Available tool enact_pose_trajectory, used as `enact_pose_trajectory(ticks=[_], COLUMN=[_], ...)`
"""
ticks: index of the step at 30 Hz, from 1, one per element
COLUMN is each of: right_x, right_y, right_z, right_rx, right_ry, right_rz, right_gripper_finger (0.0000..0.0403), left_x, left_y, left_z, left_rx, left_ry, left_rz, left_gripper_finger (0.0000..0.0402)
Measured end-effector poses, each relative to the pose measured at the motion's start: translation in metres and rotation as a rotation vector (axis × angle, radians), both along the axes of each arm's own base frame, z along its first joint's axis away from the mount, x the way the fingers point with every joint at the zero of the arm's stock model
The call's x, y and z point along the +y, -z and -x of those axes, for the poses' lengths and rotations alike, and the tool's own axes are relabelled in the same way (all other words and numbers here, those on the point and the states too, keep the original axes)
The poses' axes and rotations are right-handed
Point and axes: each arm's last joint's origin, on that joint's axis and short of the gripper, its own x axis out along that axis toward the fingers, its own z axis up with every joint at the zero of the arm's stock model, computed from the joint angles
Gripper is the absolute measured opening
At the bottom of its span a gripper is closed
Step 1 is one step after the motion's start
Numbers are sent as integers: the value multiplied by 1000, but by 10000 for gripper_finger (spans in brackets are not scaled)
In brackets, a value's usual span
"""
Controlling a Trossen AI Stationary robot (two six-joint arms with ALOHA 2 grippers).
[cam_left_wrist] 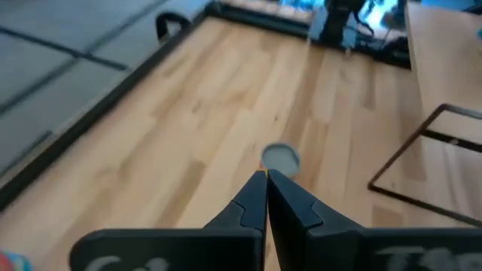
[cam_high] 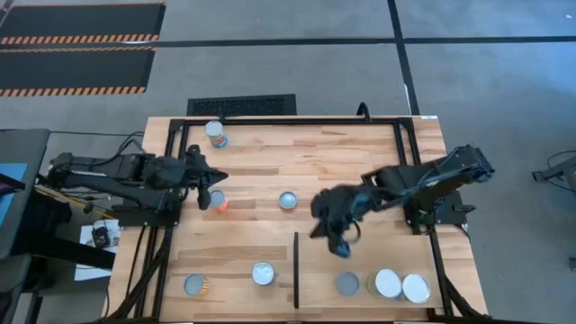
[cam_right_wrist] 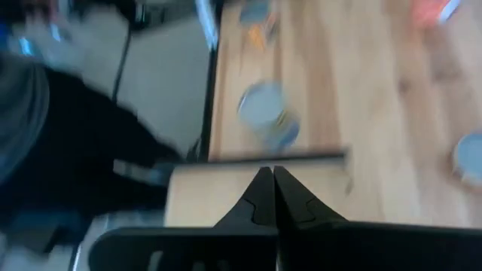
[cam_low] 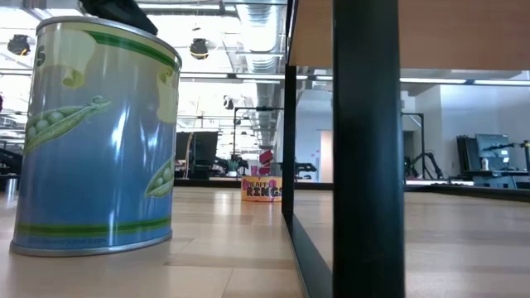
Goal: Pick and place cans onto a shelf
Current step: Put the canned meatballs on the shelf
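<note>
eight cans stood on the tabletop in the high view. three were grouped at the near edge on the shelf, right of the black divider: a grey-topped can and two white-topped cans, the latter pair touching. left of the divider stood a white-topped can, a can near the corner, a central can, an orange-labelled can and a far can. left end effector, fingers pressed together and empty, hovered well above the table. right end effector, likewise closed and empty, hovered over the shelf.
</note>
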Motion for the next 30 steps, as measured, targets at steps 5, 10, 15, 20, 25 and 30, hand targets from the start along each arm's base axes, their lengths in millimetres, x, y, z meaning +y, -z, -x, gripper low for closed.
enact_pose_trajectory(ticks=[5, 10, 15, 20, 25, 30], right_x=[-33, -63, -88, -108, -119, -123], right_y=[21, 31, 39, 40, 36, 31], right_z=[8, 29, 50, 67, 76, 81], right_rx=[-138, -190, -190, -211, -242, -265], right_ry=[127, 243, 282, 281, 276, 305], right_rz=[-9, 10, 66, 109, 165, 171], right_gripper_finger=[1, 0, 2, 3, 3, 4], left_x=[13, 16, 12, -1, -15, -23], left_y=[9, 19, 30, 45, 63, 87], left_z=[-14, -23, -19, -22, -38, -47], left_rx=[80, 158, 278, 383, 442, 592], left_ry=[70, 103, 9, -180, -309, -458], left_rz=[66, 99, 224, 308, 349, 339], left_gripper_finger=[0, 0, 0, 25, 85, 147])
